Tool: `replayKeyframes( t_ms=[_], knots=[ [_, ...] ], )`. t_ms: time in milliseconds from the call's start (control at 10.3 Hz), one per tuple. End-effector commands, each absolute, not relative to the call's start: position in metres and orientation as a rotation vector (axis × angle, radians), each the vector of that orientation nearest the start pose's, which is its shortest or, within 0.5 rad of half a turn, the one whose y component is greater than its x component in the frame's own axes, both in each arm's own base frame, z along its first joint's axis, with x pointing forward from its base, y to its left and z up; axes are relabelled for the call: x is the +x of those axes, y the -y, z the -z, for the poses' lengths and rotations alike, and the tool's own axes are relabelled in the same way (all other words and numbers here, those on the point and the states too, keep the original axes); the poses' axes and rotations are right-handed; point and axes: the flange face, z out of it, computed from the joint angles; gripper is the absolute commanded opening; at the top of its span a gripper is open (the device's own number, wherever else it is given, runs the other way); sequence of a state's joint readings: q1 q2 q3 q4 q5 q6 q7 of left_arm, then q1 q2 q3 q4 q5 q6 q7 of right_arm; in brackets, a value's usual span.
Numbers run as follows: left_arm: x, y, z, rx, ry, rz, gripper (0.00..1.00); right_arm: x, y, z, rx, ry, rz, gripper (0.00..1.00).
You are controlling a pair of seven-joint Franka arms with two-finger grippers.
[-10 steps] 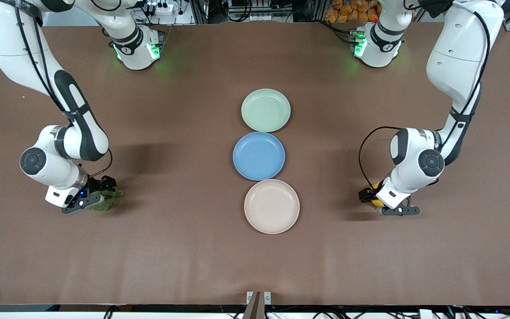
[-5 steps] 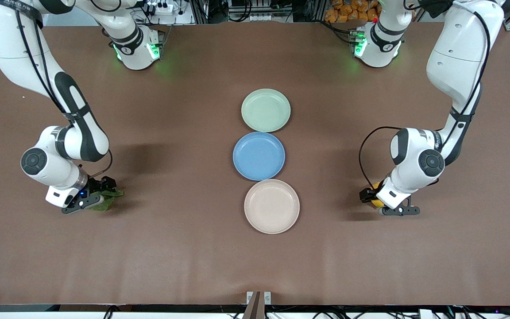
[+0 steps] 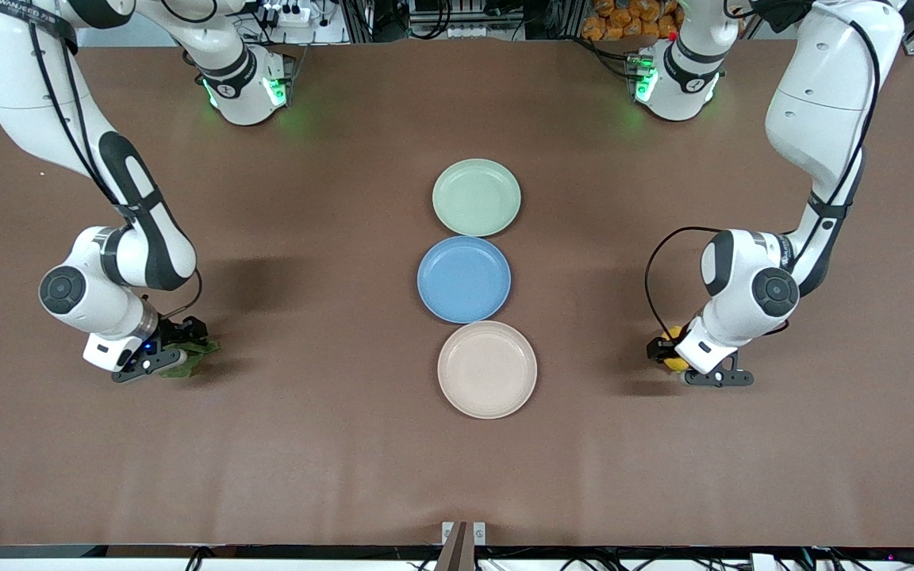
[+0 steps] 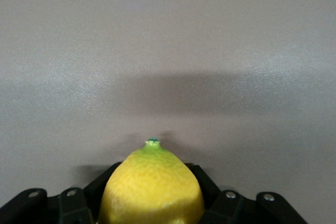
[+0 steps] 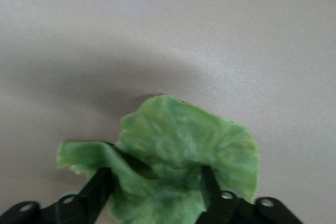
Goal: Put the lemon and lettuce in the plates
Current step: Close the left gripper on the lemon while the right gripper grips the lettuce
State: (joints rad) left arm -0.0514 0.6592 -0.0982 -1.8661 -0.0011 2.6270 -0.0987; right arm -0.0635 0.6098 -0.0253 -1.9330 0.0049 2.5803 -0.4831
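Both arms shifted only slightly vs. the earlier front frames; the lemon and lettuce sit where they did, plates unmoved.

Front view: left gripper (image 3: 675,361) is down at the table (image 3: 330,476) toward the left arm's end, w/ the lemon (image 3: 671,362) a yellow patch just under the wrist. Right gripper (image 3: 175,358) is down at the right arm's end, over the lettuce (image 3: 195,357), leaf edge showing beside the fingers. Three plates run in a row mid-table, well apart from both grippers: mint plate (image 3: 476,197) farthest from the camera, blue plate (image 3: 464,279) between, cream plate (image 3: 487,369) nearest. All three hold nothing. Cream plate lies about level w/ both grippers, so it is the closest target for either arm.

Left wrist view: lemon (image 4: 151,187) sits between the fingers, which look clamped on its sides; long axis points straight out from the gripper, green tip foremost.

Right wrist view: lettuce (image 5: 178,156) lies bunched between the fingers (image 5: 209,184), which press into the leaf. Closure not complete, as judged; grip on the lettuce cannot be confirmed.
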Motion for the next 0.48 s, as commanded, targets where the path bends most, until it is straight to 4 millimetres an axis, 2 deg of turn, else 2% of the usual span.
replayKeyframes(
  t_ms=[0, 97, 194, 290, 387],
  knots=[
    [0.641, 0.094, -0.168, -3.198, -0.093, 0.145, 0.53, 0.623, 0.064, -0.172, -3.107, 0.629, 0.08, 0.14],
    [0.642, 0.094, -0.171, -3.185, -0.117, 0.12, 0.48, 0.623, 0.063, -0.175, -3.105, 0.631, 0.073, 0.11],
    [0.648, 0.094, -0.179, -3.18, -0.121, 0.089, 0.47, 0.624, 0.064, -0.181, -3.107, 0.627, 0.08, 0.05],
    [0.655, 0.094, -0.19, -3.173, -0.123, 0.049, 0.47, 0.624, 0.064, -0.19, -3.107, 0.624, 0.083, 0.01],
    [0.659, 0.097, -0.205, -3.171, -0.127, 0.032, 0.47, 0.623, 0.064, -0.205, -3.106, 0.623, 0.083, 0.01]
  ],
)
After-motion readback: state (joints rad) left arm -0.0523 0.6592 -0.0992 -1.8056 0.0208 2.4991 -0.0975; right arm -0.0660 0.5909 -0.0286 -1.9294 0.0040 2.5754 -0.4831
